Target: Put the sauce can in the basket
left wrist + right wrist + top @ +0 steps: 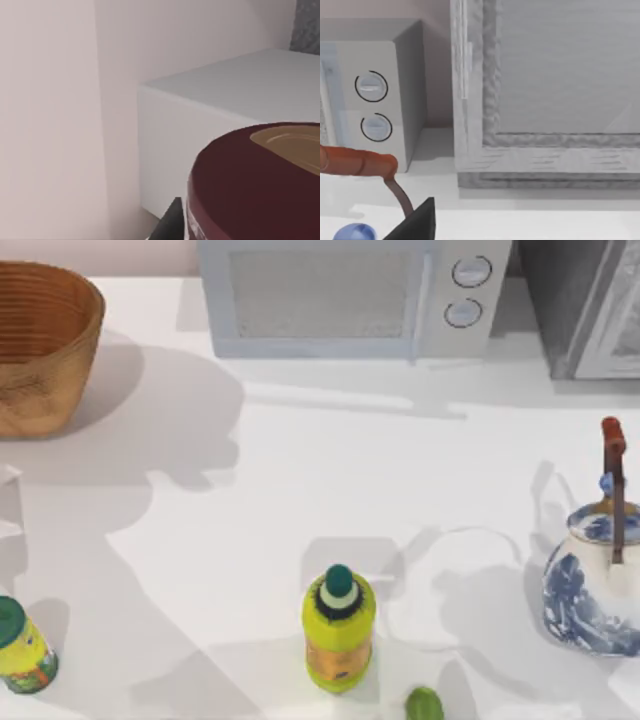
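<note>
The sauce can (260, 190) sits very close in the left wrist view, its dark maroon top with a tan centre facing the camera. My left gripper (235, 232) is shut on it, and one dark fingertip (169, 224) lies against the can's side. Behind the can are a pale wall and a white box. The orange-brown woven basket (60, 370) stands at the table's far left corner in the top view. A dark part of my right gripper (420, 222) hangs near the teapot's orange handle (355, 162).
A white microwave (345, 300) stands at the back, with a grey cabinet (590, 310) to its right. A blue-and-white teapot (595, 585) is at the right edge. A yellow-green bottle (338, 630), a colourful green-capped bottle (20, 645) and a small green object (424, 705) stand along the front.
</note>
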You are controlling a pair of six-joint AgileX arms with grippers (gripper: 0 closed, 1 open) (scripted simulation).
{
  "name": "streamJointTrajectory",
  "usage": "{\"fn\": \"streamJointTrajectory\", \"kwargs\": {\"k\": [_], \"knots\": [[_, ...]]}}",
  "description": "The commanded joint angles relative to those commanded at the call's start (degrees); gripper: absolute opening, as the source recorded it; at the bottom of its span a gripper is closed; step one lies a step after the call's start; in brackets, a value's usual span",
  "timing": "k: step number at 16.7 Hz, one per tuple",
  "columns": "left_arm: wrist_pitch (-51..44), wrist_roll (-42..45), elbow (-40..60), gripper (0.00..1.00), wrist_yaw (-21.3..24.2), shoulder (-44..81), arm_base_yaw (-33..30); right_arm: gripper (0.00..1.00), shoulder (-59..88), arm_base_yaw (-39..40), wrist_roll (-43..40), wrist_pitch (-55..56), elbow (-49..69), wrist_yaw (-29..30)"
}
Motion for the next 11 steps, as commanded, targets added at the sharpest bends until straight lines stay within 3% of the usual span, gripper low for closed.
{"fn": "streamJointTrajectory", "kwargs": {"k": [5,11], "knots": [[0.0,0.0,0.0,0.98,0.0,0.0,0.0,1.00,0.0,0.0,0.0,0.0,0.0,0.0],[0.0,0.0,0.0,1.00,0.0,0.0,0.0,1.00,0.0,0.0,0.0,0.0,0.0,0.0]]}}
